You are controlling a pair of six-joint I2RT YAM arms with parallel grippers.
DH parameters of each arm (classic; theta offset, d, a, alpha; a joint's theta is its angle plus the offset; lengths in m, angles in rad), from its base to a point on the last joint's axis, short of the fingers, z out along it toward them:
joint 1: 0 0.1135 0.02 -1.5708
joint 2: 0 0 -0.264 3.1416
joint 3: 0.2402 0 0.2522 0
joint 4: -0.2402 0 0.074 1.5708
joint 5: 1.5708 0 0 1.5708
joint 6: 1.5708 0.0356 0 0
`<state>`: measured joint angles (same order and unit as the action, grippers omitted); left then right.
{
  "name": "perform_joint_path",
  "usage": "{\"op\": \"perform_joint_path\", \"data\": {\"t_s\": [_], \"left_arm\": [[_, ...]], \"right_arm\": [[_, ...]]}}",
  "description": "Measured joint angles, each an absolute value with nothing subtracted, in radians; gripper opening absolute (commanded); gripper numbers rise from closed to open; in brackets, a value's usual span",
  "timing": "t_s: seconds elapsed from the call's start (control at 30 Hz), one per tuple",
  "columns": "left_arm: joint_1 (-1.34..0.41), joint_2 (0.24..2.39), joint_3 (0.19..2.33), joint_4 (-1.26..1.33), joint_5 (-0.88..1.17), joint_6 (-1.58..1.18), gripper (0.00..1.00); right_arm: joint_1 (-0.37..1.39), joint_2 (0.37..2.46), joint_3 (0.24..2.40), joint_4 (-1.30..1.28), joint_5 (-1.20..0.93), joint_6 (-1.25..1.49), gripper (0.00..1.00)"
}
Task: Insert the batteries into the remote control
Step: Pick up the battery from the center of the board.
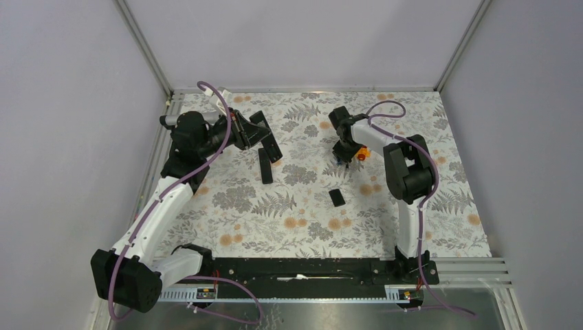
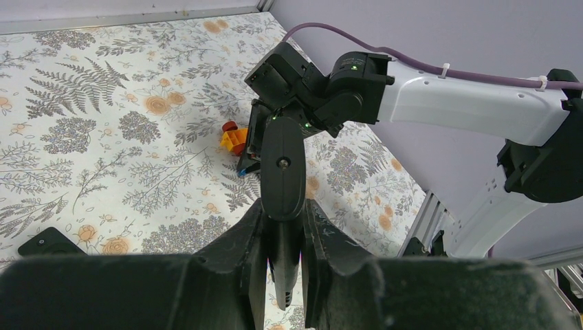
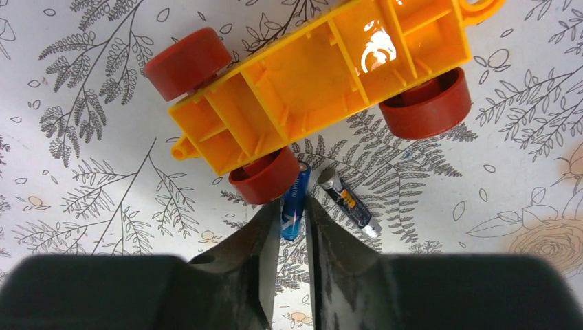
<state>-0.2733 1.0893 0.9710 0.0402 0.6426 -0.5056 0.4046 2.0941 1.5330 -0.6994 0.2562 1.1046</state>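
Note:
My left gripper (image 2: 283, 206) is shut on the edge of the long black remote control (image 2: 282, 165) and holds it above the cloth at the back left (image 1: 269, 143). My right gripper (image 3: 293, 206) points down beside an orange toy block. Its fingertips are closed on either side of a blue battery (image 3: 294, 185) that lies on the cloth. A second, dark battery (image 3: 347, 199) lies just right of the right finger. In the top view the right gripper (image 1: 344, 157) is at the back centre. A small black cover (image 1: 337, 198) lies mid-table.
The orange toy block with red knobs (image 3: 323, 75) lies upside down, one knob touching the blue battery. A second black remote (image 1: 265, 166) lies flat below the left gripper. The right arm's wrist (image 2: 309, 89) shows behind the held remote.

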Motion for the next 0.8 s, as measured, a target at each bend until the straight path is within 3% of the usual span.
{"op": "perform_joint_path", "data": {"t_s": [0.2, 0.5, 0.8], "left_arm": [[-0.273, 1.089, 0.97, 0.04, 0.643, -0.506, 0.0], [-0.273, 1.098, 0.958, 0.044, 0.643, -0.548, 0.0], [-0.357, 1.249, 0.976, 0.045, 0.616, -0.639, 0.0]], "right_arm": [[0.405, 2.096, 1.535, -0.699, 0.267, 1.096, 0.06], [0.405, 2.029, 1.456, -0.641, 0.247, 1.015, 0.06], [0.405, 1.648, 1.262, -0.547, 0.135, 0.892, 0.07]]}}
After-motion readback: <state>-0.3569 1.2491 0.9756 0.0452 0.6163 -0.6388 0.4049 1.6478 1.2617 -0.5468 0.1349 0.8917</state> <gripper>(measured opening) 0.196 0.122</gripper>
